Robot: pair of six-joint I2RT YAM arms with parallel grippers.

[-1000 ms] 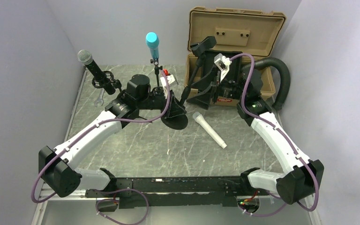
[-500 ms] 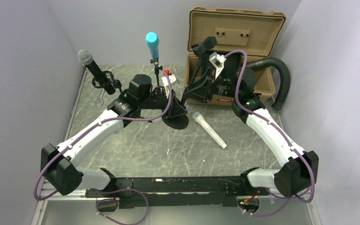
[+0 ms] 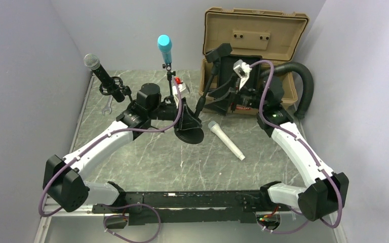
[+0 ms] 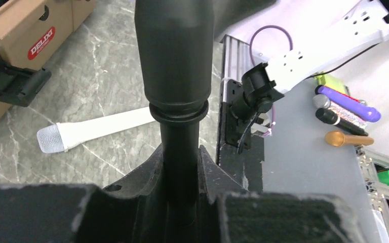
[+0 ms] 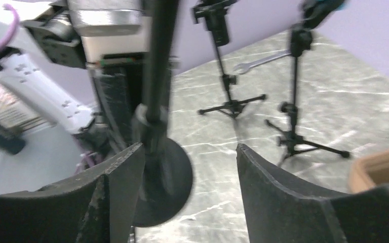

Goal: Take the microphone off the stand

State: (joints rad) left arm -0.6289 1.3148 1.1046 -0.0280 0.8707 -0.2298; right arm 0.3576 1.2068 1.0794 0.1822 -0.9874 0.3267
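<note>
your left fingers (image 4: 35, 212) pinch the stand pole (image 4: 180, 147) low; grip it firmly. your right fingers (image 5: 294, 192) are spread, empty, beside it. the white microphone (image 3: 225, 140) lies on the desk (image 3: 157, 157), 4 o'clock of the base (image 3: 190, 134): ease the leaning stand upright.

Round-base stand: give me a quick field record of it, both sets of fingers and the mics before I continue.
stand: black round-base stand, pole leaning toward the tan case in the top view
left fingers: shut on the stand's pole, low down
right fingers: open, near the pole, holding nothing
white microphone: lying loose on the table, right of the base, apart from it
other mics: teal microphone and black microphone, both mounted, back left
</note>
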